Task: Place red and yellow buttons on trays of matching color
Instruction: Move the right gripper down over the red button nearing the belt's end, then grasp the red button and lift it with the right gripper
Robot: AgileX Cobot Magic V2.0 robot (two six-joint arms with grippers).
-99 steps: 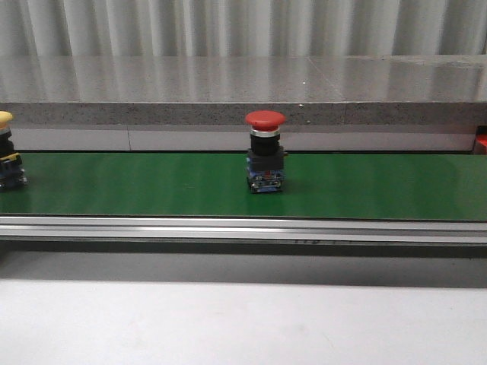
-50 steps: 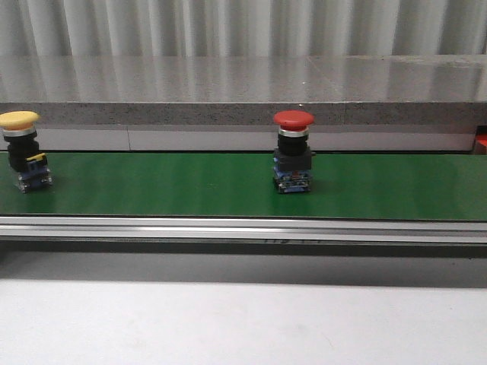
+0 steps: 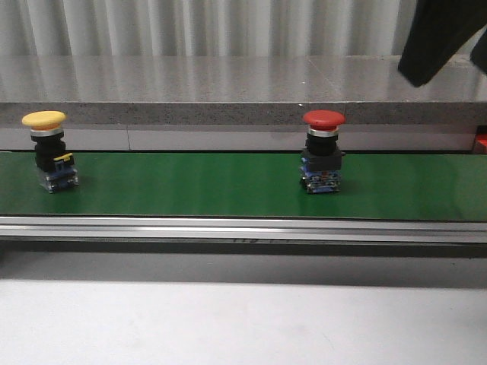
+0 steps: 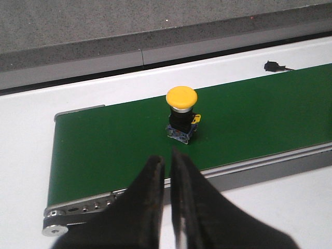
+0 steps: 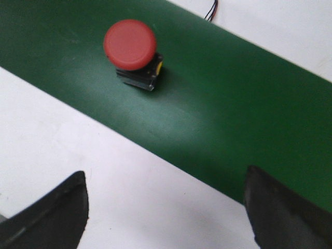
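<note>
Currently the red button (image 3: 323, 151) stands upright right of centre on the green belt (image 3: 190, 186); the yellow button (image 3: 49, 150) stands at far left. Right gripper (image 5: 166, 207): fingers spread wide, high above the red cap. Left gripper (image 4: 167, 171): fingers nearly together, short of the yellow button. Risk: a late or off-centre descent could tip a tall, top-heavy button. No trays visible.

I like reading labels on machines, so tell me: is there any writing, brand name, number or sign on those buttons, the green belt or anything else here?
None can be read.
Red button: no legible text; its blue base is too blurred to tell.
Yellow button: the small yellow tab on its side shows no readable marking.
Green belt and its metal rail: plain; faint dark marks on the rail are too small to read.
</note>
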